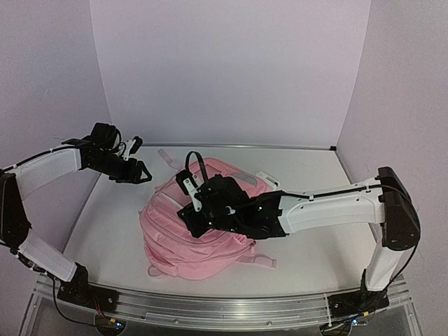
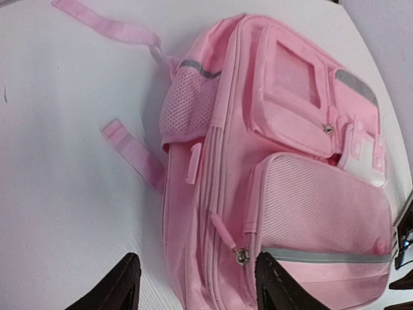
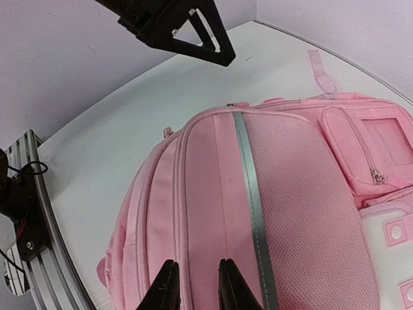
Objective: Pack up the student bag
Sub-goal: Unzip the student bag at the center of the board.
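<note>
**Left and right claws and the student bag on the table.**

**Left claw.** The left gripper (image 1: 142, 172) hangs above the white table (image 1: 105, 231), off the bag's far-left corner and apart from it. Its two dark fingers (image 2: 122, 284) stand wide apart, with nothing between them. In its wrist view the student bag (image 2: 290, 161) lies ahead of the fingertips and mostly to the right-finger side, below the claw. The bag's long edge runs away from the claw. A metal zip pull (image 2: 240, 256) sits just inside the right fingertip. A grey strip (image 2: 322, 255) crosses the mesh front pocket beyond that finger. Farther ahead lie a mesh side pocket (image 2: 184, 103) and a loose pink strap (image 2: 132, 155), the strap resting on bare table ahead of the left finger.

**Right claw.** The right gripper (image 1: 194, 222) is directly over the bag, its arm reaching across the bag from the right. Its fingers (image 3: 169, 284) are drawn near one another, leaving a narrow gap. Through the gap the pink fabric shows flat. Whether the fingertips touch the cloth cannot be told. The bag fills the view ahead of and beneath this claw. Its grey strip runs forward from just beside the right finger. Beyond the bag's rounded end, ahead and to the left, the other claw hangs over the table. A metal rail (image 3: 45, 213) lies well off to the left.
</note>
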Controlling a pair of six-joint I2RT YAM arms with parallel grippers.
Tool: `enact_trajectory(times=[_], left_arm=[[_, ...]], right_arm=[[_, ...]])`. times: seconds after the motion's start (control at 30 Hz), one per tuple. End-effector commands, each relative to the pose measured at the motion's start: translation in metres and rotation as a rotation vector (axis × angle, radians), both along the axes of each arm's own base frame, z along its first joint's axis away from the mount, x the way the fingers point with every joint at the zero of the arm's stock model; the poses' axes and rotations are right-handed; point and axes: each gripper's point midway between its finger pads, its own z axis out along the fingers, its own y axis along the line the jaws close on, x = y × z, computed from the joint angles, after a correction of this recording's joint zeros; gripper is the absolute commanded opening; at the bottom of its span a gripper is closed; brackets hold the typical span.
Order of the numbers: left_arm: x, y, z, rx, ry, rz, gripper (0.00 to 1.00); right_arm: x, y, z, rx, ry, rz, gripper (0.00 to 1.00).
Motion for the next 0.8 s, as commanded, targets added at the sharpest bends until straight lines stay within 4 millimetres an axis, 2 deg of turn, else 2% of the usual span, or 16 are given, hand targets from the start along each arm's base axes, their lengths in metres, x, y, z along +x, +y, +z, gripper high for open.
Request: enact_trajectory(times=[0.0,0.13,0.17,0.27,0.37,0.53,0.77], left_arm=[[0.003,-0.002,0.044,-0.030,-0.191,-0.030,0.62],[-0.011,-0.014,0.057,-0.093,-0.224,-0.114,0.64],[-0.015,-0.018,0.059,-0.106,-0.237,-0.149,0.65],[-0.023,-0.023,0.063,-0.109,-0.267,-0.191,0.65],[-0.024,-0.022,0.064,-0.101,-0.275,-0.190,0.66],[-0.022,-0.024,0.060,-0.103,-0.254,-0.192,0.66],[-0.021,-0.024,0.058,-0.100,-0.247,-0.189,0.66]], right_arm=[[0.007,-0.006,0.032,0.071,-0.048,-0.076,0.24],[0.009,-0.005,0.021,0.044,-0.045,-0.082,0.24],[0.007,-0.003,0.021,0.041,-0.042,-0.067,0.27],[-0.002,0.000,0.020,0.035,-0.029,-0.005,0.46],[-0.007,-0.003,0.009,-0.004,-0.024,0.026,0.56],[-0.005,-0.011,-0.028,-0.138,-0.012,0.009,0.58],[0.000,-0.011,-0.050,-0.219,-0.015,0.003,0.59]])
